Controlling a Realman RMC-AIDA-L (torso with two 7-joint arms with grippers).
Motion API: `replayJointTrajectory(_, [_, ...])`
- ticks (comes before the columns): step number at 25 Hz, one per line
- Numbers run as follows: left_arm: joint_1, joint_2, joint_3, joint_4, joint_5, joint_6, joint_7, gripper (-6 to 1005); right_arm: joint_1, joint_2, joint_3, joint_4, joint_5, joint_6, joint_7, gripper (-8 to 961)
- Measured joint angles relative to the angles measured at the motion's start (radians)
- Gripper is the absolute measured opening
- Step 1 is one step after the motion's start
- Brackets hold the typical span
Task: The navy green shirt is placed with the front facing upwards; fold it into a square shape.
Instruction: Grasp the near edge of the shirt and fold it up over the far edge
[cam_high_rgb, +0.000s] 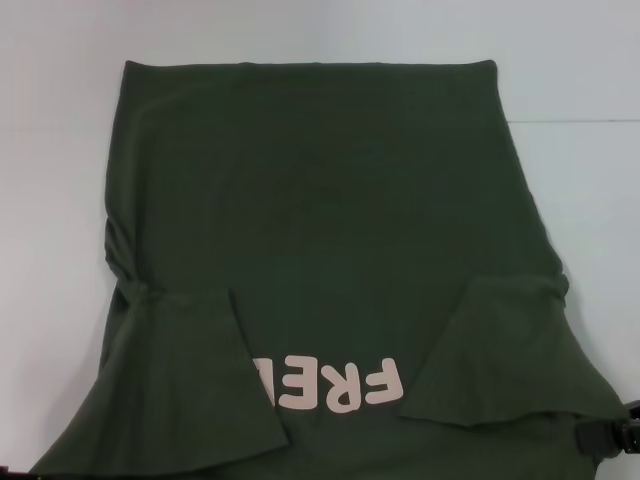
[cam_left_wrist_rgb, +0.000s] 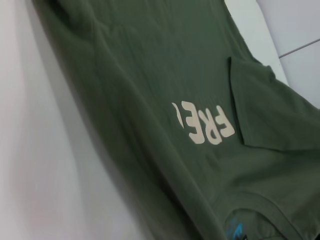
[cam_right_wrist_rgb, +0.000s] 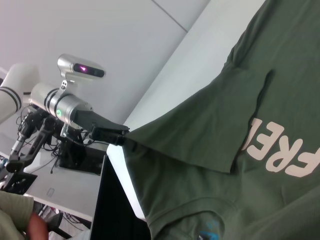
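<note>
The navy green shirt (cam_high_rgb: 320, 220) lies front up on the white table (cam_high_rgb: 60, 200), hem at the far side and collar towards me. Both short sleeves (cam_high_rgb: 190, 380) (cam_high_rgb: 500, 350) are folded inward and the left one partly covers the pale "FREE!" lettering (cam_high_rgb: 335, 385). In the right wrist view my left gripper (cam_right_wrist_rgb: 112, 135) is shut on the shirt's (cam_right_wrist_rgb: 225, 190) shoulder edge at the table's near edge, drawing the cloth into a point. My right gripper (cam_high_rgb: 610, 435) is at the shirt's near right shoulder. The left wrist view shows the shirt (cam_left_wrist_rgb: 150, 75), its lettering (cam_left_wrist_rgb: 207, 125) and its ribbed collar (cam_left_wrist_rgb: 250, 210).
The table's near edge (cam_right_wrist_rgb: 120, 170) drops off beside the left gripper. Beyond it are my left arm with its wrist camera, cables and equipment on the floor. Bare white table lies to both sides of the shirt and past the hem.
</note>
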Motion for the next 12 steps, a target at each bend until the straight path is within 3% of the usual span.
replayJointTrajectory(4, [-0.014, 0.0, -0.005, -0.005, -0.016, -0.003, 0.006, 27, 0.002, 0.0, 0.04, 0.0, 0.005, 0.006, 0.003, 21])
replayJointTrajectory(12, [-0.051, 0.022, -0.089, -0.027, -0.126, -0.031, 0.004, 28, 0.008, 0.001, 0.24, 0.01, 0.009, 0.017, 0.024, 22])
